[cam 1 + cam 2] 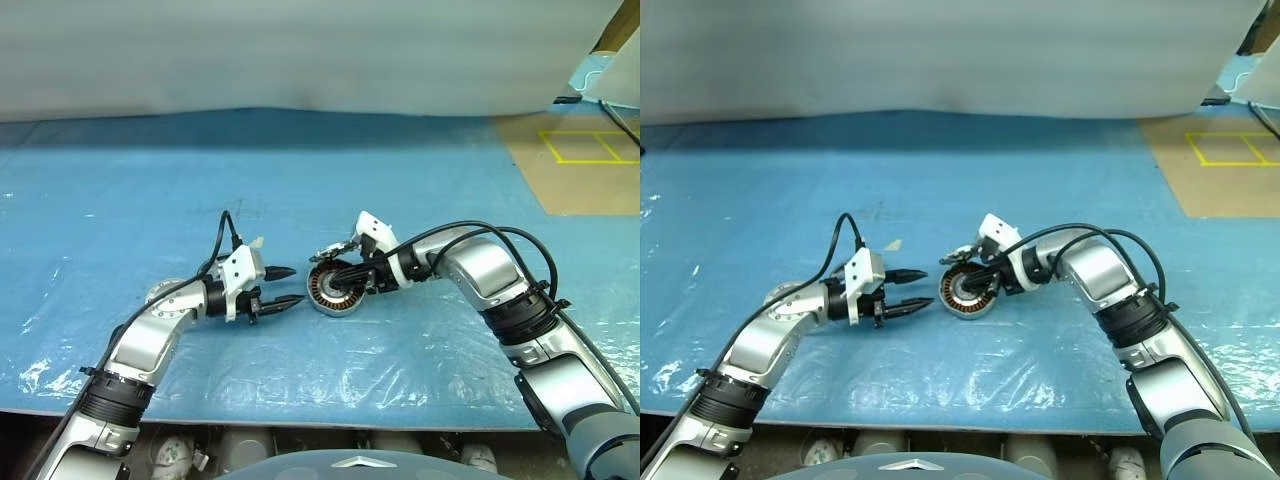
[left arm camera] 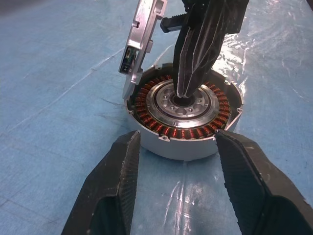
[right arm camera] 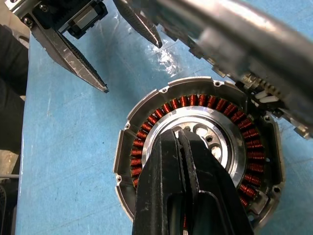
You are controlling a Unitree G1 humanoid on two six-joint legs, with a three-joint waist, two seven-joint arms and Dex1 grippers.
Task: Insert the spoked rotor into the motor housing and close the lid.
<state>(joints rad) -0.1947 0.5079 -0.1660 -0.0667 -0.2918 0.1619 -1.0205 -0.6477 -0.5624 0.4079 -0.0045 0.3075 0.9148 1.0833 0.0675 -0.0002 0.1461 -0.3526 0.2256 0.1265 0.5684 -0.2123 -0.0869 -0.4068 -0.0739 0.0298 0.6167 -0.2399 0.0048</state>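
Note:
The motor housing (image 1: 322, 296), a shallow silver can ringed with copper windings (image 3: 142, 139), lies open-side up on the blue table. My right gripper (image 3: 179, 133) is shut, and its tips rest in the shiny central hole of the housing (image 2: 188, 147). The lid (image 2: 144, 39), a silver disc, stands tilted on edge against the housing's far rim, beside the right fingers. My left gripper (image 1: 285, 285) hovers open just left of the housing with nothing between its fingers (image 2: 117, 176). A round grey piece (image 1: 158, 291) peeks from behind my left forearm; I cannot tell whether it is the spoked rotor.
The blue plastic-covered table (image 1: 420, 170) stretches wide around the parts. Its front edge runs close below my arms. A brown board with yellow tape squares (image 1: 590, 150) lies at the back right, and a pale sheet hangs behind the table.

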